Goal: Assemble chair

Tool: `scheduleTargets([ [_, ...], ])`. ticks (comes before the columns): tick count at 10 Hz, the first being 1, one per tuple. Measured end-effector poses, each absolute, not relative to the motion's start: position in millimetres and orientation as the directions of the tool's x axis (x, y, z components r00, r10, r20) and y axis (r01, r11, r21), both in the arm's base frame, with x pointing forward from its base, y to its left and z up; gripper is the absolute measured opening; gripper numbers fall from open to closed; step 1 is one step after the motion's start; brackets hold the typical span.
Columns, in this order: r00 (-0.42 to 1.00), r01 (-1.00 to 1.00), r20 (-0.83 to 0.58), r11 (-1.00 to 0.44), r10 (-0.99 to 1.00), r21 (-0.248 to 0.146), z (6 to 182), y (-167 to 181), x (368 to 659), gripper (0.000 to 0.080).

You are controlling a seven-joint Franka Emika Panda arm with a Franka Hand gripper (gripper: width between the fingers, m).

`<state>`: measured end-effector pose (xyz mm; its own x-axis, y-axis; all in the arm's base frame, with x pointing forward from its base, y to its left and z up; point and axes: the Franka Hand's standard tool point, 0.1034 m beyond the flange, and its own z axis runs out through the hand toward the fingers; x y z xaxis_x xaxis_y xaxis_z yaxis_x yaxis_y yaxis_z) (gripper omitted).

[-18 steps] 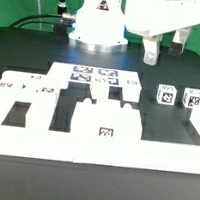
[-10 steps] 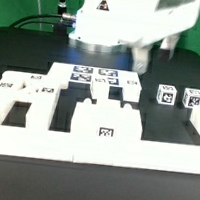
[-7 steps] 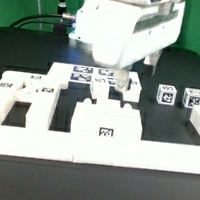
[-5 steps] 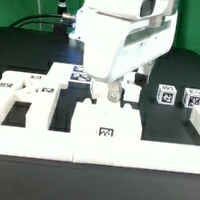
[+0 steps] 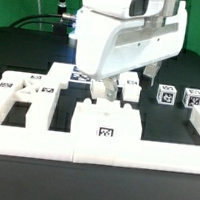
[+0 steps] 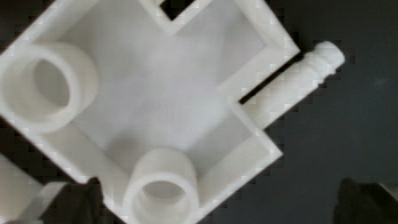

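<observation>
The chair parts are matte-white pieces with square tags. A chunky panel lies at the front centre. A framed part lies at the exterior view's left. Small tagged blocks sit at the right. My gripper hangs open and empty just above and behind the centre panel. In the wrist view my gripper spans a white panel with two round sockets. A ridged peg lies beside the panel. The dark fingertips stand wide apart.
The long white border rail runs along the front and up the exterior view's right side. The marker board lies behind the parts, mostly hidden by my arm. Black cables lie at the back left.
My arm has swung from the back right toward the exterior view's left and forward, coming down over the centre panel. The parts have not moved.
</observation>
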<state>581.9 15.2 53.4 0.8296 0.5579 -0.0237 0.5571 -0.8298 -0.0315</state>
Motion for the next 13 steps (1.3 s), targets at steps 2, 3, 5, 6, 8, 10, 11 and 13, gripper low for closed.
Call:
scheduleTargets([
  [2,0.885,0.465,0.007,-0.885,0.465,-0.016,45.7,17.7,587.8,0.0650],
  [3,0.908,0.418,0.012,-0.908,0.418,-0.019,45.5,18.3,588.7,0.0650],
  [5,0.957,0.290,0.012,-0.956,0.290,-0.034,45.4,21.2,588.5,0.0650],
  [6,0.968,0.250,0.011,-0.968,0.249,-0.038,45.4,21.8,588.5,0.0650],
  [8,0.998,0.057,-0.002,-0.996,0.058,-0.063,38.8,23.4,586.1,0.0650],
  [10,1.000,0.003,-0.014,-0.998,0.004,-0.070,28.9,20.6,585.3,0.0650],
  [11,1.000,0.003,-0.015,-0.998,0.004,-0.070,25.5,20.8,585.1,0.0650],
  [13,1.000,0.002,-0.014,-0.998,0.003,-0.070,12.7,20.8,582.5,0.0650],
])
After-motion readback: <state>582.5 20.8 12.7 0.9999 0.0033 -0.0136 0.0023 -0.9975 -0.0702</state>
